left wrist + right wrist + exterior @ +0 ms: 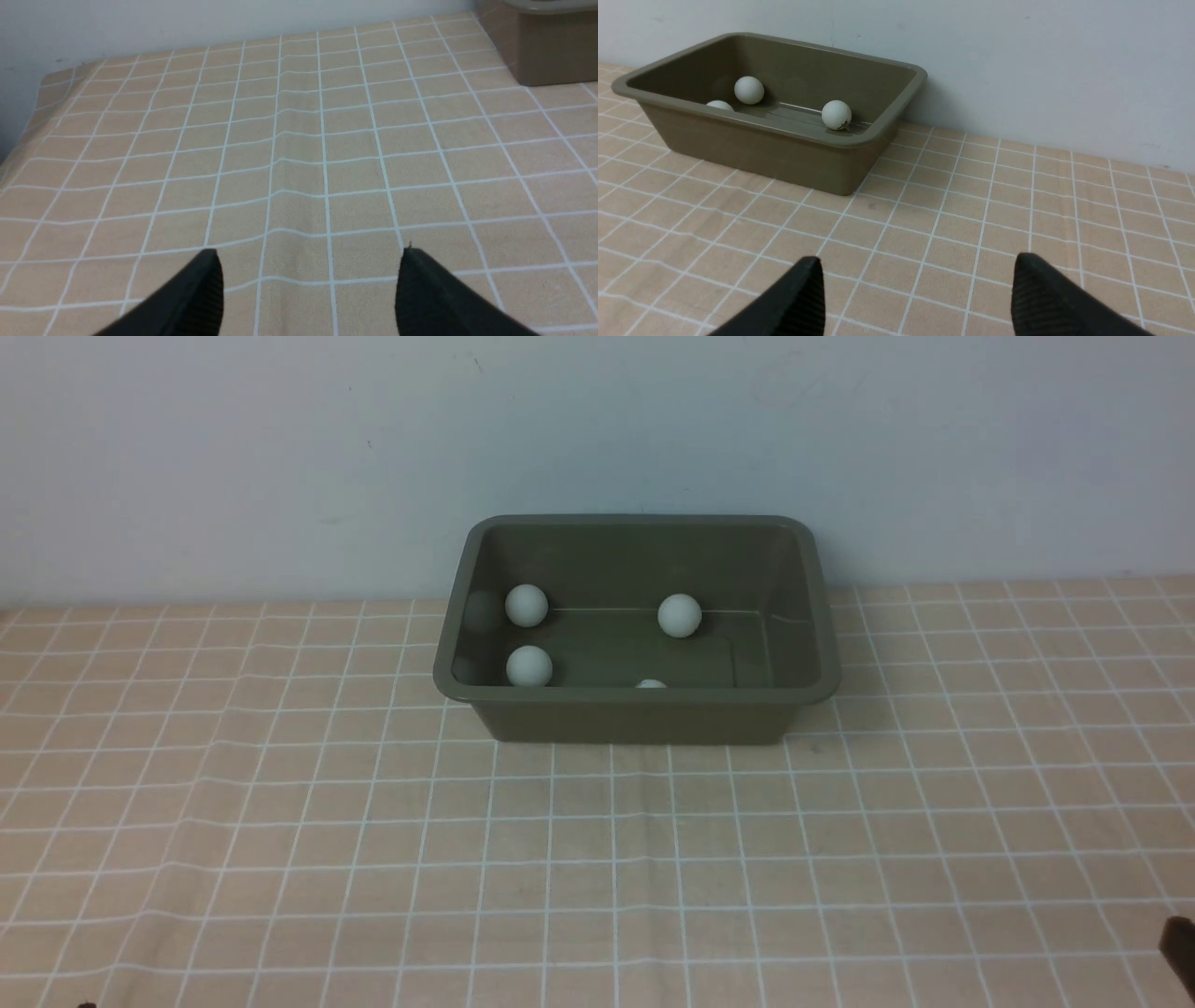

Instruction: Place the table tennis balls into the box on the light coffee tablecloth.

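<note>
From the front, four balls [527, 605] lay inside the box [635, 717] on the tablecloth [597, 859]; the left wrist showed the left hand [310, 284] spread apart and empty, the right wrist the right hand [917, 298] likewise.

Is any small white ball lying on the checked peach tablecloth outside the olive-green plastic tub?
No, every visible small white ball sits inside the olive-green plastic tub; the checked peach tablecloth shows none.

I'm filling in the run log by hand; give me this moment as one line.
left gripper: open, empty | right gripper: open, empty | box: four balls visible inside, one half hidden | tablecloth: no ball seen
</note>
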Controlling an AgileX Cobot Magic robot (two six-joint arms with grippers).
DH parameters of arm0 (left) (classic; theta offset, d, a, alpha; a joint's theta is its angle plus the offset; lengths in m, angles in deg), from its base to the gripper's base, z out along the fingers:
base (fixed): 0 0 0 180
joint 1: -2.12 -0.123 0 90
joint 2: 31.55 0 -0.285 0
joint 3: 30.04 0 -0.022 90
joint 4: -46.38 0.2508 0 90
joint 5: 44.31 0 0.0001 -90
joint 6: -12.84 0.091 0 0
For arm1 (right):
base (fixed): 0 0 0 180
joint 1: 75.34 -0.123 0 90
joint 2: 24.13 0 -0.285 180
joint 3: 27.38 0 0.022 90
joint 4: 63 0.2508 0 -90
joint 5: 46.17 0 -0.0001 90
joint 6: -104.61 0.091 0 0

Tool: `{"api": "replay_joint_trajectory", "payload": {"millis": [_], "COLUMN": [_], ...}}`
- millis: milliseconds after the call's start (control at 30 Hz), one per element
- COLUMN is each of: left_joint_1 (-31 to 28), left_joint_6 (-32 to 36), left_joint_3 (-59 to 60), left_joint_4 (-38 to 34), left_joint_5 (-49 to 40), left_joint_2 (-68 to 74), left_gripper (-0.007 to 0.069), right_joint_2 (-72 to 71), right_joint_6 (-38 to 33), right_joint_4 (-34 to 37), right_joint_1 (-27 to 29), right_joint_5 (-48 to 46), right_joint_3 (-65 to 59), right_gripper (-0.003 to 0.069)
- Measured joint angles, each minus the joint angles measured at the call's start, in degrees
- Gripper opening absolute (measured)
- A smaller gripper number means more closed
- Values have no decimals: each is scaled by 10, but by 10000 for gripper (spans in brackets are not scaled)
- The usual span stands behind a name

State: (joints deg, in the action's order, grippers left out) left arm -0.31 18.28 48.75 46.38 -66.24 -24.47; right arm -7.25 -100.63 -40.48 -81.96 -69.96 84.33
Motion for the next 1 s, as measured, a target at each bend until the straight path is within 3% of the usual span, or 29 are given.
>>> {"api": "replay_joint_trajectory", "payload": {"millis": [1000], "left_joint_1": [0], "left_joint_6": [-34], "left_joint_3": [0], "left_joint_4": [0], "left_joint_5": [-3], "left_joint_2": [0], "left_gripper": [415], "right_joint_2": [0], "right_joint_6": [1], "right_joint_4": [0], "right_joint_1": [0], "right_joint_5": [-95], "right_joint_3": [0], "right_gripper": [489]}}
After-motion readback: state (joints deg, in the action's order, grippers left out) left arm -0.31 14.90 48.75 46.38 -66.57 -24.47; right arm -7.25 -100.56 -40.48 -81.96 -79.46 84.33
